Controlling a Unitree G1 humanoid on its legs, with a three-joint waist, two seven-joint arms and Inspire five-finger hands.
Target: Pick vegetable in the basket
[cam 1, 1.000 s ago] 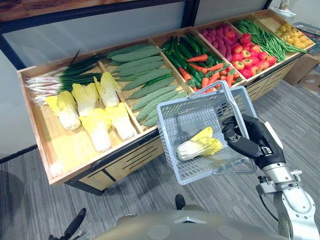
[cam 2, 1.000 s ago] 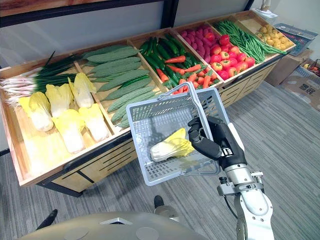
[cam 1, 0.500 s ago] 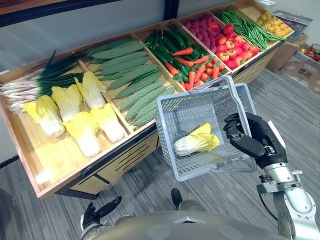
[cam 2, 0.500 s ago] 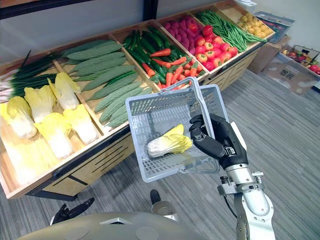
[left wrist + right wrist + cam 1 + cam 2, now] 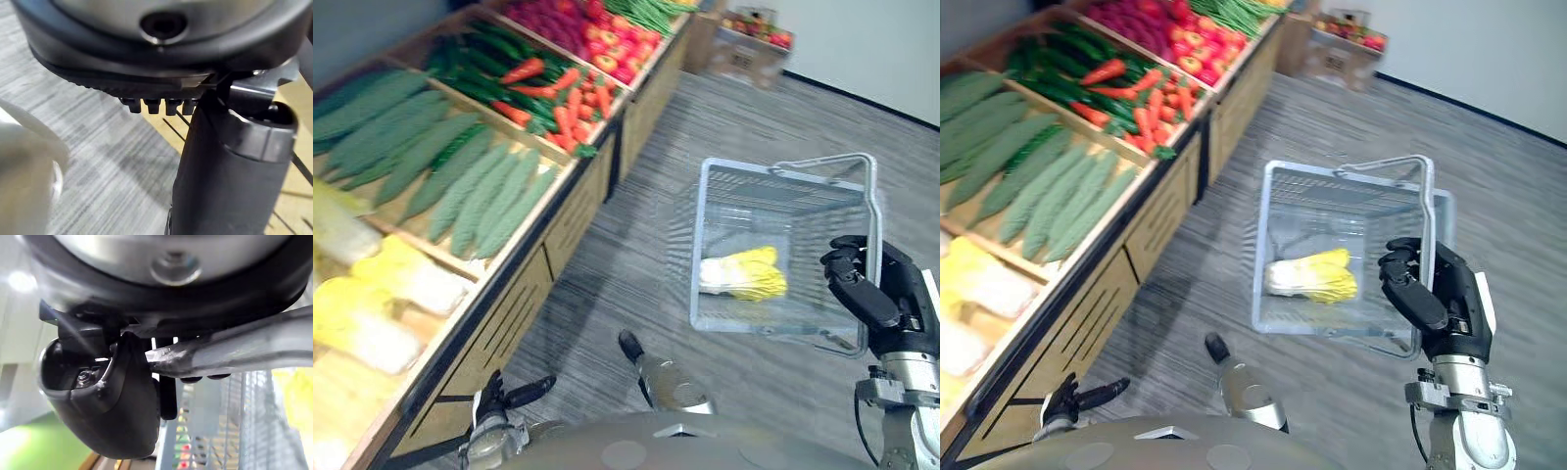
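Cabbage (image 5: 744, 276) lying on the bottom of the grey basket (image 5: 703, 245), held out over the floor beside the vegetable stand (image 5: 514, 299), right hand (image 5: 876, 299) with fingers (image 5: 847, 284) clamped round the handle (image 5: 874, 201), left hand (image 5: 494, 411) low, fingers loosely apart.

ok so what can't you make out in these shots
Pale vegetables on the stand, left eye view: blurred, cut by the left edge.
Far crate, same view: contents too small and blurred to name.
Basket handle where the right hand grips: hidden by the hand.
Cabbage, right wrist view: a yellow blur cut by the edge.
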